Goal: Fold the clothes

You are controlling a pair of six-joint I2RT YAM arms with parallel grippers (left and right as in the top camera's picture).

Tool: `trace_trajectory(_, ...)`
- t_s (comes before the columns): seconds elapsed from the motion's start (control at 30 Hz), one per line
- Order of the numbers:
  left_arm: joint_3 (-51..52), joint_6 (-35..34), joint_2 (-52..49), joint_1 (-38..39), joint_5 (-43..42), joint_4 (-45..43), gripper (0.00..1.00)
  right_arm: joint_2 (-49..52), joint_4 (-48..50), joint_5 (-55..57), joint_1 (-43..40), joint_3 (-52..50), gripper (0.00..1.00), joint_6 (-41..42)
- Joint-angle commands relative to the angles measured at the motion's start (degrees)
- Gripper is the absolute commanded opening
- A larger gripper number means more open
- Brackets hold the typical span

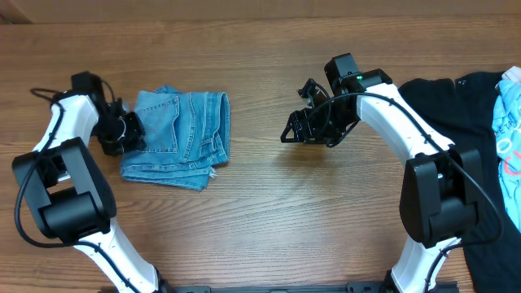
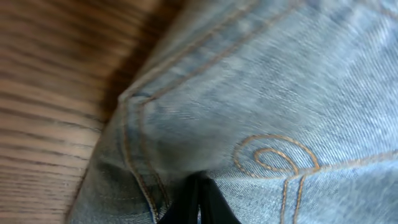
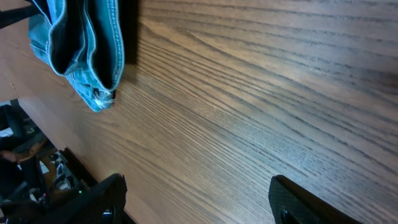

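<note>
The light-blue jeans (image 1: 183, 134) lie folded into a compact bundle on the wooden table, left of centre. My left gripper (image 1: 130, 130) is at the bundle's left edge. In the left wrist view its black fingers (image 2: 200, 205) are pressed together with a sliver of denim between them, and the jeans (image 2: 280, 93) with orange pocket stitching fill the frame. My right gripper (image 1: 295, 130) is open and empty above bare wood, well to the right of the jeans. The right wrist view shows its spread fingers (image 3: 199, 205) and the jeans' frayed corner (image 3: 87, 43) far off.
A large black garment (image 1: 480, 106) covers the table's right side under the right arm's base. A pale garment with pink and blue print (image 1: 509, 138) lies on it at the right edge. Bare wood (image 1: 260, 212) lies between the arms.
</note>
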State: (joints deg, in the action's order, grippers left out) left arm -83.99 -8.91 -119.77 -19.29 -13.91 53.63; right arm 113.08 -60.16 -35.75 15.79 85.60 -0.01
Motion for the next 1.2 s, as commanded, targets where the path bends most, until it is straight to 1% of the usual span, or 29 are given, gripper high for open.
trace_trajectory(0.0, 2.0, -5.0, -4.7, -9.5, 11.9, -4.5, 0.04, -2.2, -0.4, -0.4, -0.2, 0.3, 0.77, 0.1)
trace_trajectory(0.17, 1.4, -4.7, -4.7, -18.6, 12.5, -9.4, 0.04, -2.2, -0.9, -0.4, -0.2, 0.3, 0.77, 0.2)
trace_trajectory(0.27, 1.2, -1.5, -4.7, -21.5, 11.7, -13.4, 0.04, -2.2, -0.9, -0.4, -0.2, 0.3, 0.77, 0.2)
trace_trajectory(0.37, 1.0, 2.2, -4.7, -22.2, 11.3, -18.0, 0.04, -2.2, -0.8, -0.5, -0.2, 0.3, 0.77, 0.4)
trace_trajectory(0.5, -0.4, 2.1, -4.7, -22.2, 14.9, -21.9, 0.04, -2.2, -0.8, -1.1, -0.2, 0.3, 0.77, 1.5)
trace_trajectory(0.63, -4.3, 2.9, -4.7, -22.2, 14.0, -22.8, 0.11, -2.2, -0.6, -1.5, -0.2, 0.3, 0.77, 1.5)
trace_trajectory(0.7, -7.8, 5.0, -4.7, -22.1, 12.3, -20.5, 0.14, -2.2, -0.6, -1.5, -0.2, 0.3, 0.77, 1.5)
trace_trajectory(0.73, -11.6, 4.9, -4.7, -21.9, 11.9, -16.9, 0.23, -2.2, -0.6, -1.5, -0.2, 0.3, 0.79, 1.5)
trace_trajectory(0.77, -14.0, 4.9, -4.6, -21.8, 10.6, -14.7, 0.35, -2.4, -0.5, -1.4, -0.2, 0.3, 0.81, 1.5)
trace_trajectory(0.8, -16.5, 4.9, -4.4, -21.8, 8.5, -12.3, 0.41, -2.5, -0.3, -1.5, -0.2, 0.4, 0.83, 1.5)
trace_trajectory(0.83, -19.0, 5.0, -4.1, -21.8, 6.1, -10.0, 0.57, -3.0, 0.1, -1.8, -0.2, 0.4, 0.83, 1.5)
trace_trajectory(0.87, -22.3, 5.4, -3.5, -21.8, 3.8, -6.6, 0.62, -3.8, 0.7, -2.1, -0.2, 0.5, 0.85, 1.5)
trace_trajectory(0.9, -25.6, 6.4, -2.7, -21.7, 2.1, -3.3, 0.62, -4.7, 1.1, -1.8, -0.2, 0.9, 0.87, 1.5)
trace_trajectory(1.0, -32.6, 9.1, 0.4, -20.6, -2.5, 4.3, 0.61, -8.8, 2.1, -0.3, -0.5, 4.2, 0.9, 1.4)
trace_trajectory(1.03, -34.8, 10.4, 2.5, -19.8, -5.5, 6.9, 0.61, -10.2, 2.2, 0.4, -0.7, 5.6, 0.91, 1.4)
trace_trajectory(1.1, -36.8, 13.4, 7.6, -17.6, -8.5, 11.4, 0.61, -13.7, 2.2, 2.2, -1.4, 9.0, 0.93, 1.4)
trace_trajectory(1.13, -36.9, 14.5, 10.4, -16.3, -8.1, 13.1, 0.62, -15.4, 2.2, 3.1, -1.8, 10.5, 0.94, 1.4)
trace_trajectory(1.17, -36.9, 15.5, 14.0, -14.5, -7.9, 15.2, 0.64, -17.7, 2.2, 4.4, -2.3, 12.1, 0.99, 1.4)
